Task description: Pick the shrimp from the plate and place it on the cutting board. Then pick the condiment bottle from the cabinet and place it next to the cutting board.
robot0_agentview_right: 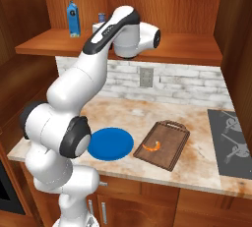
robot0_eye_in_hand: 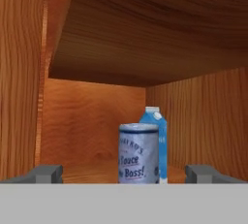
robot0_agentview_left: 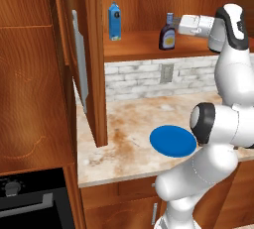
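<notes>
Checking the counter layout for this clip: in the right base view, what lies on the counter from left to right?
Blue plate → orange shrimp, lying on the dark wooden cutting board → dark stovetop at the right edge.

1 shrimp [robot0_agentview_right: 152, 146], 1 cutting board [robot0_agentview_right: 170, 140], 1 blue plate [robot0_agentview_right: 112, 144], 1 condiment bottle [robot0_agentview_left: 167, 36], 1 blue carton [robot0_agentview_left: 114, 22], 1 cabinet [robot0_agentview_left: 94, 59], 1 wall outlet [robot0_agentview_right: 145, 77]

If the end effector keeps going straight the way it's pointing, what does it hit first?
Most likely the condiment bottle, centred between the open end effector fingertips in the hand view; the blue carton stands behind it.
</notes>
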Motion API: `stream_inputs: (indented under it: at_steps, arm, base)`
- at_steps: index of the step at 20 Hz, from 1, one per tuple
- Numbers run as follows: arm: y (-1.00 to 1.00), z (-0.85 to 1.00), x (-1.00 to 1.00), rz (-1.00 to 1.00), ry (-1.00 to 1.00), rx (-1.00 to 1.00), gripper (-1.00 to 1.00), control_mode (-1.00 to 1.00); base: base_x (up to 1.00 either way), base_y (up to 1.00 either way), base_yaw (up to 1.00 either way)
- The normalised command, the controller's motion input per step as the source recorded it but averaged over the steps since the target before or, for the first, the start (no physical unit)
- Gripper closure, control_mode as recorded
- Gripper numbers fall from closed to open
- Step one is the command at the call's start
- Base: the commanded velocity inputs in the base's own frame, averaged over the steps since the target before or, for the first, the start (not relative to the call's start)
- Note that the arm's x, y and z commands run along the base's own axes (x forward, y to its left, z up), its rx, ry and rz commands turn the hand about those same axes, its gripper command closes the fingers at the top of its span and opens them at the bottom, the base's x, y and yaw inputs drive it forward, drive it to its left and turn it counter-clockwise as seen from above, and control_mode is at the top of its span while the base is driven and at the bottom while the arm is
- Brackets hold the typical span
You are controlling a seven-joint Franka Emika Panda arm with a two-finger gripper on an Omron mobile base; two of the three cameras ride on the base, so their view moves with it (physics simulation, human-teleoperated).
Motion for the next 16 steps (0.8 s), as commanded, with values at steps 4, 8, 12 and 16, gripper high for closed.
stream_inputs:
  at_steps: [4,8,12,16]
  arm:
    - [0.00,0.00,0.15,0.00,0.00,0.00,-1.00,-1.00]
    - [0.00,0.00,0.17,0.00,0.01,0.00,-1.00,-1.00]
    - [0.00,0.00,0.15,0.00,0.01,0.00,-1.00,-1.00]
    - [0.00,0.00,0.08,0.00,0.02,0.00,-1.00,-1.00]
  base:
    - [0.00,0.00,0.00]
    - [0.00,0.00,0.00]
    - [0.00,0.00,0.00]
    - [0.00,0.00,0.00]
